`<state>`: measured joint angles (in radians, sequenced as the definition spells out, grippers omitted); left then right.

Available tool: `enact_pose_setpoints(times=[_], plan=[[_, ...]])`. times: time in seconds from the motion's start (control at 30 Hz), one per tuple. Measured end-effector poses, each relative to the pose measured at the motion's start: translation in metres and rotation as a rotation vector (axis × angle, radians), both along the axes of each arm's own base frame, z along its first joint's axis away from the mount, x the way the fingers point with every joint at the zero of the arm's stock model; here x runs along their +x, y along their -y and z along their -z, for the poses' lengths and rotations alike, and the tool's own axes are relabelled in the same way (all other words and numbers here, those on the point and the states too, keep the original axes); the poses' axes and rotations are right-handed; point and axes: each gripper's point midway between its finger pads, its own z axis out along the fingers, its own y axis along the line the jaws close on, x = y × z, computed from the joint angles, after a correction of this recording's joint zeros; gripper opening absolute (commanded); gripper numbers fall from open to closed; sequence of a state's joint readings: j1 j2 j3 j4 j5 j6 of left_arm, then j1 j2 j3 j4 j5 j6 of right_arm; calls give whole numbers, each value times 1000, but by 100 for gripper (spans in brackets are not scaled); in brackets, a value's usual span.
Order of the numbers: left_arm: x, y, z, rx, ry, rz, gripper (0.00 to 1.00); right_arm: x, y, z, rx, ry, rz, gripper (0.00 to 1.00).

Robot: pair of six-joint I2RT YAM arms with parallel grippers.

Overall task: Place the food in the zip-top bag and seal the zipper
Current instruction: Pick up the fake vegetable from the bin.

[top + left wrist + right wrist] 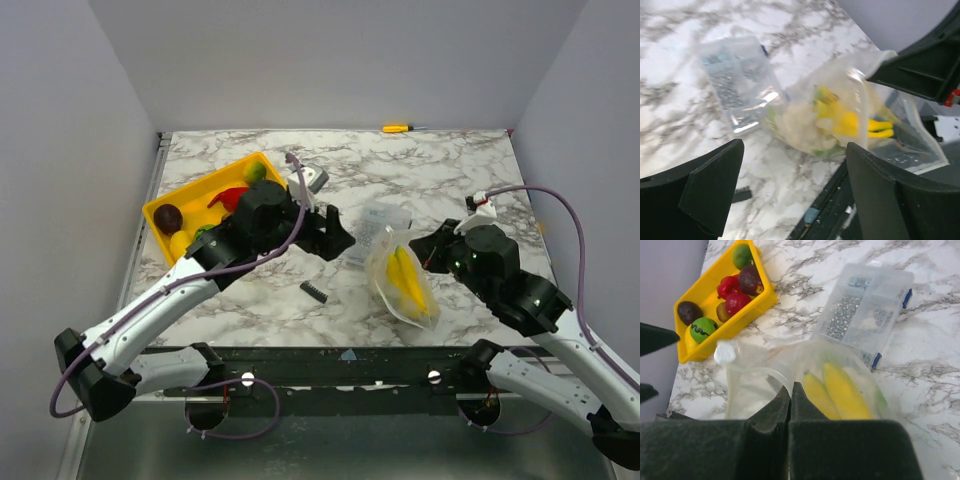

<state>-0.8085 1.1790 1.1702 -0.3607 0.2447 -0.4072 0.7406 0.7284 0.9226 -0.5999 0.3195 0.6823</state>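
The zip-top bag [402, 285] hangs from my right gripper over the marble table, holding yellow pieces [845, 390] and a pale cauliflower [800, 125]. My right gripper [791, 386] is shut on the bag's rim, pinching the clear zipper strip [759, 371]; from above it [428, 250] sits at the bag's right edge. My left gripper [794, 150] stands open just left of the bag with nothing between its fingers [710, 185]; in the top view it [338, 236] hovers between the tray and the bag. More food, red, green and dark purple pieces [735, 292], stays in the yellow tray [175, 205].
A clear compartment box of small metal parts [865, 305] lies just behind the bag. A small black part [313, 291] rests on the marble near the front edge. A yellow screwdriver [397, 128] lies at the far wall. The table's black front rail [340, 365] runs below.
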Motion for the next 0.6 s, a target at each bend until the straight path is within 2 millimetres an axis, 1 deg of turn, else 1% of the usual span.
enact_pose_setpoints(times=[0.07,0.1,0.17,0.27,0.3,0.37,0.4,0.5,0.6], plan=[[10,-23,-10,-9,60,-81,86,-1,-1,-2,4,22,-16,0],[13,-30,-12,-11,74,-109,86,0,-2,-3,3,30,-20,0],[30,-55,-11,-7,93,-212,87,2,-3,-6,3,45,-27,0],[55,-90,6,21,70,-368,89,4,-5,-6,-7,53,-33,0],[60,-97,11,28,60,-403,89,4,-6,-7,-8,54,-36,0],[75,-128,27,55,15,-530,89,5,-7,-8,-3,61,-42,0],[79,-136,31,60,3,-566,89,4,-8,-9,0,65,-47,0],[92,-172,45,74,-46,-713,89,4,-12,-10,3,72,-69,0],[101,-203,53,63,-86,-838,89,3,-15,-9,-2,70,-89,0]])
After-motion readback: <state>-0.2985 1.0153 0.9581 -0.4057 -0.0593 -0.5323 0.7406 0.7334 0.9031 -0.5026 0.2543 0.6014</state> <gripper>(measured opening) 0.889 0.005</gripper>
